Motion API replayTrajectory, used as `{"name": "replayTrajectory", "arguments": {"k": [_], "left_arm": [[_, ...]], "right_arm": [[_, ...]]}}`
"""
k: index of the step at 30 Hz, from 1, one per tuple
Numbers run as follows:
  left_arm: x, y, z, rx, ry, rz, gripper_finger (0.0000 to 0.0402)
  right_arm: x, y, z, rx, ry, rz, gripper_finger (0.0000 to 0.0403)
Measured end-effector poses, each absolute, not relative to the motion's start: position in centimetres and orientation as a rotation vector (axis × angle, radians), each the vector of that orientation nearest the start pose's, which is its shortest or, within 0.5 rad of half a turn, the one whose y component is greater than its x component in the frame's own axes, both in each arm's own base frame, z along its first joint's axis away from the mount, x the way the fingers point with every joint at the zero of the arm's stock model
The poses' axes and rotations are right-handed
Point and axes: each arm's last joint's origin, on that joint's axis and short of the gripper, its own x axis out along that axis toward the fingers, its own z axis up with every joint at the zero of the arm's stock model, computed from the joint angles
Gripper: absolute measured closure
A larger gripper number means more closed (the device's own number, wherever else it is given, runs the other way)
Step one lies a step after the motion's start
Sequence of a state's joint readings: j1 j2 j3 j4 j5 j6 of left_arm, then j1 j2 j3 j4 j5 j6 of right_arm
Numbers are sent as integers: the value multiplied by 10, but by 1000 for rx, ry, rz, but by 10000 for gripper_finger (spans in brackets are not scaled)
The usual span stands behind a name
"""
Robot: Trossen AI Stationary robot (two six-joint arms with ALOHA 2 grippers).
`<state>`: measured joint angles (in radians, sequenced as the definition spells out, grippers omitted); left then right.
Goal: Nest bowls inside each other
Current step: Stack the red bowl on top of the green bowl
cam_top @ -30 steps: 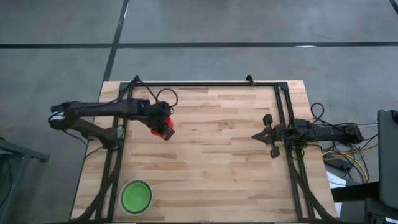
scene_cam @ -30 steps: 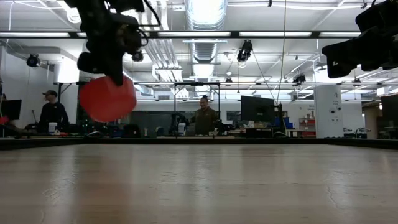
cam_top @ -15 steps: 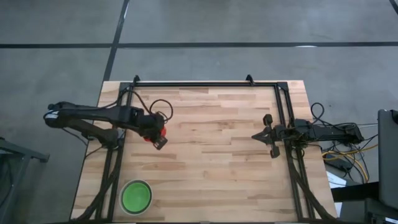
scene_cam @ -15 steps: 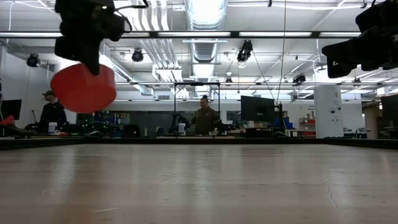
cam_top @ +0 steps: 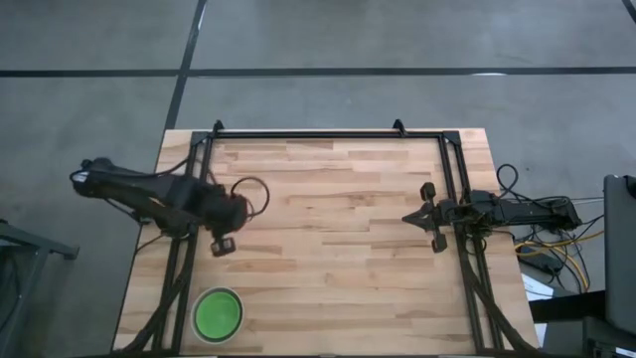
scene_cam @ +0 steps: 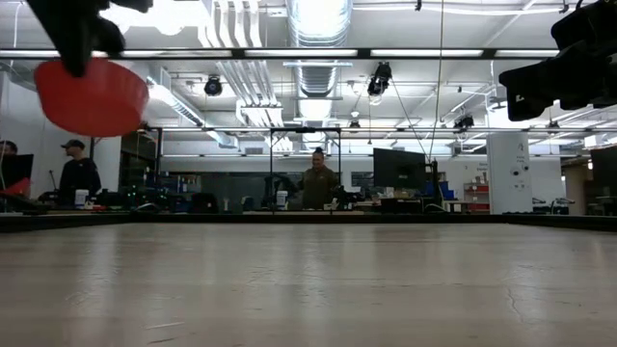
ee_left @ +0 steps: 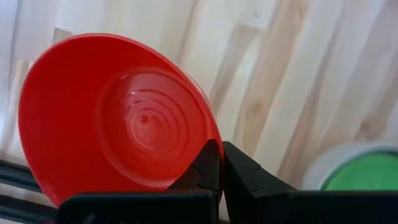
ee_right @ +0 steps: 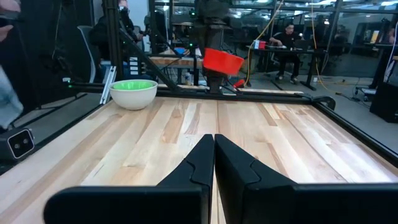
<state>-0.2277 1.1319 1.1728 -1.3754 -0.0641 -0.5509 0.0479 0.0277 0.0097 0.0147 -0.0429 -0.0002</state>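
Note:
A red bowl (scene_cam: pixel 89 96) hangs high over the table's left side, held by my shut left gripper (ee_left: pixel 222 163), which points steeply down; in the high view the arm (cam_top: pixel 223 245) hides the bowl. A green bowl (cam_top: pixel 217 314) sits nested in a whitish bowl (ee_right: pixel 133 94) that rests on its base near the table's near left corner. The nested pair also shows past the red bowl in the left wrist view (ee_left: pixel 359 177). My right gripper (ee_right: pixel 213 155) waits shut at the table's right edge, pointing level. My left gripper pinches the red bowl's rim (ee_left: pixel 205 134) between its two fingers, one finger inside the bowl and one outside its wall. The fingers come from above, pointing down. The bowl is lifted clear of the table, mouth up and slightly tilted.
A black frame rail (cam_top: pixel 328 135) runs along the far edge and down both sides of the wooden table (cam_top: pixel 338 259). Beyond the table, people sit at desks in the room (scene_cam: pixel 316 183).
My left gripper has carried the red bowl toward the table's left and near edges and upward, rolling its wrist as it went. The bowl, tipped a second ago, now hangs nearly mouth up and higher, closer to the nested green and whitish bowls.

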Motion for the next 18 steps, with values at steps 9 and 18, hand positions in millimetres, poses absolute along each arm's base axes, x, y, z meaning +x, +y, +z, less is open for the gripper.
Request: {"name": "replayTrajectory", "arguments": {"k": [9, 18], "left_arm": [[139, -79, 325, -216, 1294, 135, 397], [117, -118, 321, -222, 1247, 161, 397]], "right_arm": [[99, 6, 166, 0, 3, 91, 394], [99, 6, 166, 0, 3, 91, 394]]}}
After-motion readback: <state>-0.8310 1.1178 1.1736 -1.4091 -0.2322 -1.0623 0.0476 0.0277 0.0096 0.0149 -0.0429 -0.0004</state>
